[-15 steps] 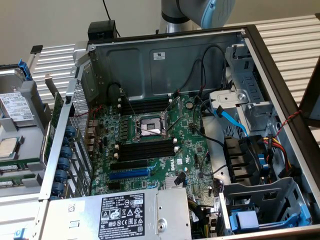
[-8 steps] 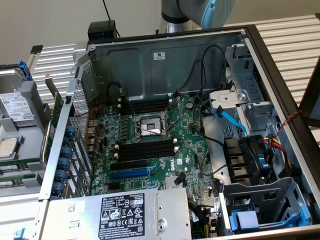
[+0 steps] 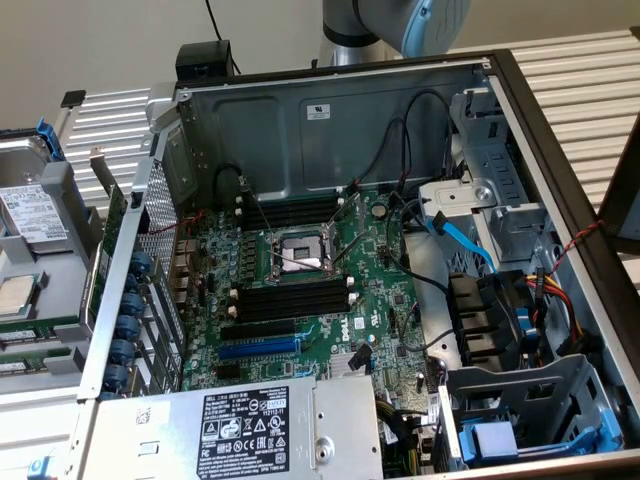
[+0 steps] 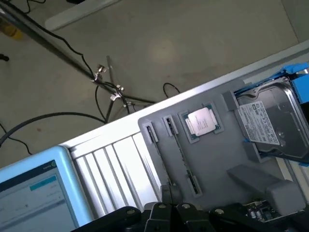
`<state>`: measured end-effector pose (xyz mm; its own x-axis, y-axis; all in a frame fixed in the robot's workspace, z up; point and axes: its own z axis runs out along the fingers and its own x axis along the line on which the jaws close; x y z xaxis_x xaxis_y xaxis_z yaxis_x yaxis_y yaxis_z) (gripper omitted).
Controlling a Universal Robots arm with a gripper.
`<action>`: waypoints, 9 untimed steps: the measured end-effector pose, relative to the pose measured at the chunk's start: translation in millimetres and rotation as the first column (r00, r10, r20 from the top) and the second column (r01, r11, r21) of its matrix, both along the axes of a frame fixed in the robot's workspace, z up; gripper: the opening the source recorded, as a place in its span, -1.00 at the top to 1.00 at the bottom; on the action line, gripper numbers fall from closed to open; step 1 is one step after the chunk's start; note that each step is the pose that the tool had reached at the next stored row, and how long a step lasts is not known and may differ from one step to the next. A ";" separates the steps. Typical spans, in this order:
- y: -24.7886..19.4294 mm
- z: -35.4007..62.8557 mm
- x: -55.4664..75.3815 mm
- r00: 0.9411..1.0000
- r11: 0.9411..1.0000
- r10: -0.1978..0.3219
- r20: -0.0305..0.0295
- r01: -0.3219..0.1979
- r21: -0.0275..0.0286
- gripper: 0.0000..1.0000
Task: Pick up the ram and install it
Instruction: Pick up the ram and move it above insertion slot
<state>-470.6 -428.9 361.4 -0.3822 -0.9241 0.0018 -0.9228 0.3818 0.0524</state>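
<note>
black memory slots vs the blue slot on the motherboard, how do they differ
The black memory slots are dark and grouped side by side beside the processor socket; the blue slot is blue and single, nearer the power supply. The black memory slots run longer than the blue slot. Both lie parallel on the motherboard and look empty.

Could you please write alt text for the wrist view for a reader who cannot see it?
The gripper, fingers shut, points at a gray parts tray holding a processor chip and a hard drive. Beyond it are a ribbed metal surface, a tablet screen and cables on the floor.
</note>
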 end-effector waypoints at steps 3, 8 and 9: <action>0.0 0.1 0.0 0.999 0.999 0.046 0.000 -0.046 0.001 0.79; 0.1 0.0 0.0 0.995 0.995 0.095 -0.008 -0.095 0.002 0.79; 0.0 0.0 0.1 0.994 0.994 0.113 -0.008 -0.112 0.002 0.79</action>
